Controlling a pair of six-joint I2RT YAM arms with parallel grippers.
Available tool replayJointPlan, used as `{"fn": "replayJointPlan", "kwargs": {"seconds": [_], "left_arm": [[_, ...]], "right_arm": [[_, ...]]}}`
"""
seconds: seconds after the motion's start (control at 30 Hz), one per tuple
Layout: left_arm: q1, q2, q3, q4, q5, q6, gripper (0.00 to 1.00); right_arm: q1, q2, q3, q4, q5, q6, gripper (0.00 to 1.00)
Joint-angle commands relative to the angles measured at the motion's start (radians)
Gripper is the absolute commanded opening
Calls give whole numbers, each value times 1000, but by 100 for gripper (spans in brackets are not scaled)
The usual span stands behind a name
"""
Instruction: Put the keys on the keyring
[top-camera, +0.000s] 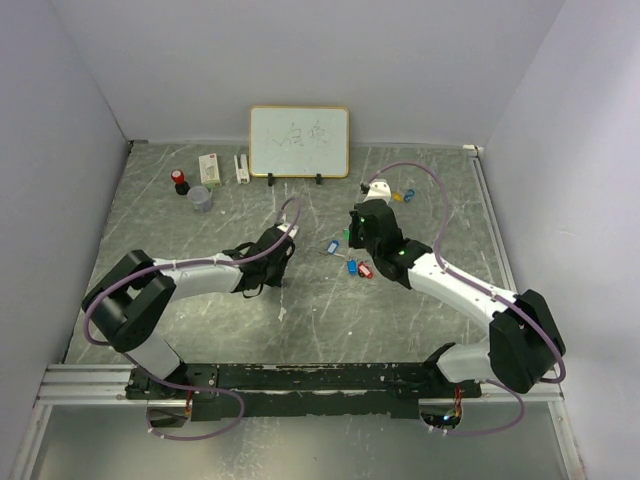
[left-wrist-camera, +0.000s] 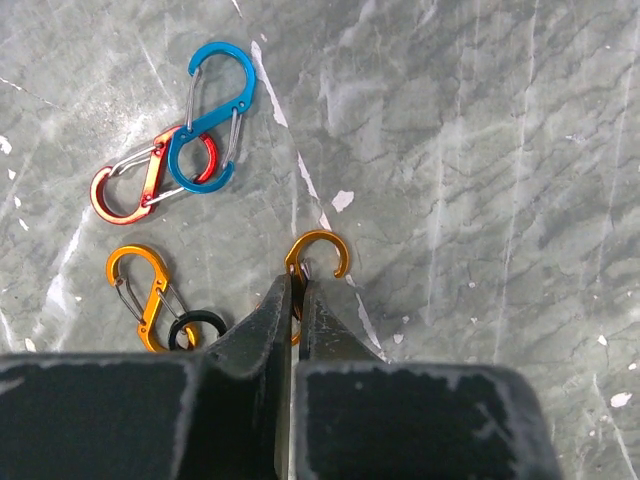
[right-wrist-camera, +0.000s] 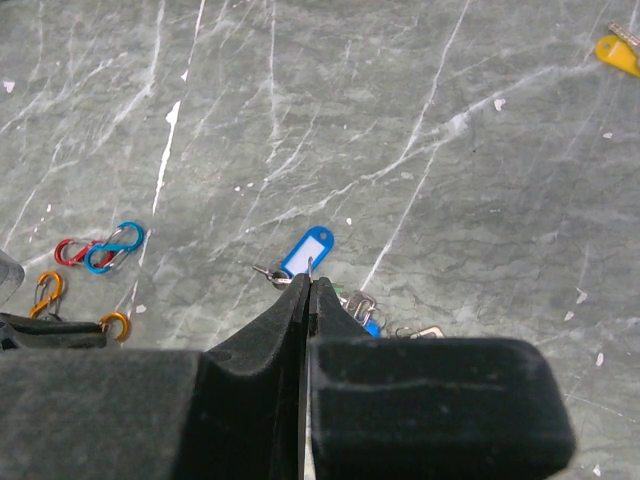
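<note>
The left jaws are clenched on an orange clip (left-wrist-camera: 318, 252), whose hooked end pokes out past the tips. The right jaws are clenched too, tips well above a blue key tag (right-wrist-camera: 305, 250); whether they pinch anything, I cannot tell. More keys (right-wrist-camera: 362, 305) lie just beside that tag on the bench (right-wrist-camera: 450, 180). A yellow tag (right-wrist-camera: 618, 52) lies well apart from it, as do an overlapping blue clip (left-wrist-camera: 215, 100) and red clip (left-wrist-camera: 150, 185).

A lab test cell: plain white walls (top-camera: 300, 50) box in a marbled table (top-camera: 160, 230) and whiteboard (top-camera: 298, 140).
</note>
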Motion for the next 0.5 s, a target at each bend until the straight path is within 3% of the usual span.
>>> {"fn": "replayJointPlan", "kwargs": {"seconds": [0.0,0.17,0.47], "left_arm": [[-10,-63,9,-1,13,-3,7],[-10,-138,81,-19,0,7,7],[-10,-60,275,-83,3,19,7]], "right_arm": [[9,-41,-12,9,-39,-33,0],[55,-42,-22,47,-137,-101,0],[166,26,7,79,-164,-195,0]]}}
